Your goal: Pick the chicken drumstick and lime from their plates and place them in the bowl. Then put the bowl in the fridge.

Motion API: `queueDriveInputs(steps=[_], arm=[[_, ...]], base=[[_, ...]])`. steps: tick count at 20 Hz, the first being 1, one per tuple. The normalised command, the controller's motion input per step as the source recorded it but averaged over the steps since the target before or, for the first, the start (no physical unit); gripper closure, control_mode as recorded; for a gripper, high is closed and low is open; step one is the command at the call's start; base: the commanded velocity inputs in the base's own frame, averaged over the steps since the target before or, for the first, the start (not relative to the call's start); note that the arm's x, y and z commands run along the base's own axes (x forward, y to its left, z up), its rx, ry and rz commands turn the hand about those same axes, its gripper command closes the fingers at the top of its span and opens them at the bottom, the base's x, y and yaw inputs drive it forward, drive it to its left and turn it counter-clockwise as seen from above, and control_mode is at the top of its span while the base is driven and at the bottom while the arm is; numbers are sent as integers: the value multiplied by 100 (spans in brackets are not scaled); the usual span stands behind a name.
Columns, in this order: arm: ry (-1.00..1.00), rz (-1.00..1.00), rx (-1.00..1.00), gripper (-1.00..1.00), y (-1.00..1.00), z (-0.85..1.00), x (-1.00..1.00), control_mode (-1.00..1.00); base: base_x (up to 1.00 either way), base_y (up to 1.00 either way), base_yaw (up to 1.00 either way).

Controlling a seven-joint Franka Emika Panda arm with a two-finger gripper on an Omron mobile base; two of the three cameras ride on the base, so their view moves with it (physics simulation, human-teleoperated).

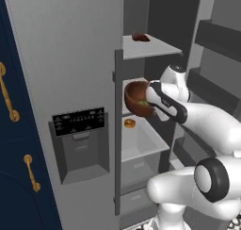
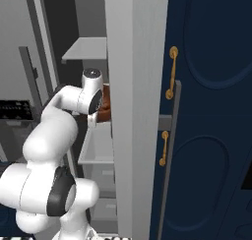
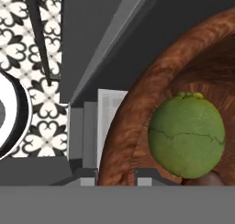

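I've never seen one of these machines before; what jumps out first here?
The white arm carrying a dark wooden bowl into the open grey fridge, its gripper shut on the bowl's rim. Inside the bowl, the hand view shows a green lime. A small reddish-brown item sits on the shelf above.

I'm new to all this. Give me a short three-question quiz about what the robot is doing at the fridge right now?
1. True or false: the gripper is shut on the bowl.
2. What green fruit lies in the bowl?
A. lime
B. apple
C. pear
3. The bowl is held in front of the open ____.

Key: 1 true; 2 A; 3 fridge.
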Motion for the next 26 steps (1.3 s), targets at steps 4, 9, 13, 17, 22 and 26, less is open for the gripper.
queueDriveInputs(steps=[4, 9, 13, 17, 22, 26], arm=[[0, 0, 0, 100, 0, -1, 66, -100], [0, 0, 0, 100, 0, 0, 68, -100], [0, 0, 0, 100, 0, -24, 46, -100], [0, 0, -1, 100, 0, -34, 34, -100], [0, 0, 0, 100, 0, -33, 26, -100], [0, 0, 0, 100, 2, -46, 0, -100]], base=[[0, 0, 0], [0, 0, 0], [0, 0, 0], [0, 0, 0], [0, 0, 0], [0, 0, 0]])
